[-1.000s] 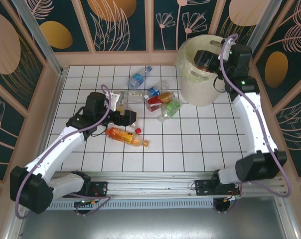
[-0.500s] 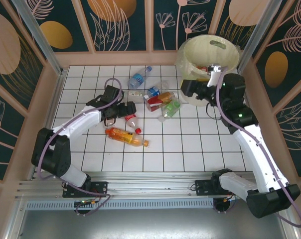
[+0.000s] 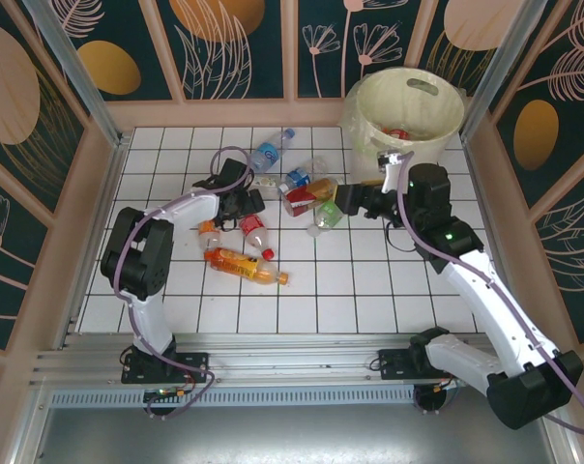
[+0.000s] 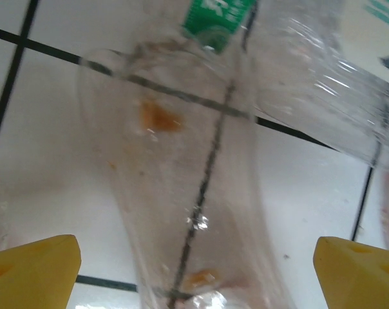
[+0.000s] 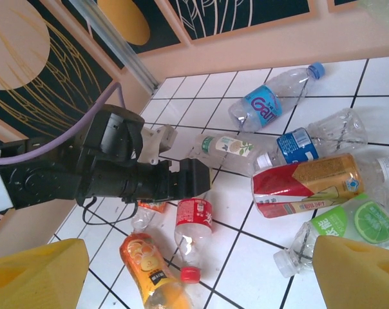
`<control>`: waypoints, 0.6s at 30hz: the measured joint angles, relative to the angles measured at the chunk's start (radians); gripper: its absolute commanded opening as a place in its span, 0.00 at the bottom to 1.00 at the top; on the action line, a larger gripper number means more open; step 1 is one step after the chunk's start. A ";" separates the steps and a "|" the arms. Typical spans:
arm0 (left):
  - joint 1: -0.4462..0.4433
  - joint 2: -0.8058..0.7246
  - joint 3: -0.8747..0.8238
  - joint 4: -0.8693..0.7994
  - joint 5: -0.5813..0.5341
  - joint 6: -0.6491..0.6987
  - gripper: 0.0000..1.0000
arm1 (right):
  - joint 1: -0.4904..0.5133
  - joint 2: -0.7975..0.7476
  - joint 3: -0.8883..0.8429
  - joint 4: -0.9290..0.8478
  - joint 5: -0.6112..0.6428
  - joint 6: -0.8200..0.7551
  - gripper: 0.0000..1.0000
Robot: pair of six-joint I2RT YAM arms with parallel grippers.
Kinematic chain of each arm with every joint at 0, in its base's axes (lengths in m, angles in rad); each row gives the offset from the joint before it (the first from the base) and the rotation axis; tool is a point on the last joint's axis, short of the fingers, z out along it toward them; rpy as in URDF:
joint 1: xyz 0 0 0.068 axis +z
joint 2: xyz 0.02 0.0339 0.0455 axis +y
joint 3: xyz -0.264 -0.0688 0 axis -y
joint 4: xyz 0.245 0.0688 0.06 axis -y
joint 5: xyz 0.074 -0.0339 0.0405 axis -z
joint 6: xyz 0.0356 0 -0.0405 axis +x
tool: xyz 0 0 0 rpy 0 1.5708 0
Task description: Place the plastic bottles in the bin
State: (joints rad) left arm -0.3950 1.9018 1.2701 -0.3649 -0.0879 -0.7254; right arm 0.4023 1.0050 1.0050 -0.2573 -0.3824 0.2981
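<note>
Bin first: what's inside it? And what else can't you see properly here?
- Bin, top view: its own wall hides the bottom; what lies inside is too small to name.
- Clear bottle, left wrist view: blurred; both ends cut off by the edges.
- Green-label bottle, right wrist view: partly behind a yellow fingertip.

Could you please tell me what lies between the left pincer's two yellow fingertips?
A clear plastic bottle lies on the tiled table between the fingertips of the left pincer, as the left wrist view shows.
</note>
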 measured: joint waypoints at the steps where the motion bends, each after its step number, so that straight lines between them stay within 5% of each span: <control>1: 0.008 0.005 0.000 0.003 0.000 -0.002 0.89 | 0.000 -0.006 -0.004 0.000 0.003 0.000 0.91; 18: 0.040 0.060 -0.014 0.182 0.062 -0.026 0.57 | 0.029 -0.026 -0.077 0.000 0.014 0.022 0.90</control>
State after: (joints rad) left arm -0.3553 1.9621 1.2556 -0.1829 -0.0257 -0.7509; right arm 0.4313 0.9791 0.9279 -0.2573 -0.3679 0.3199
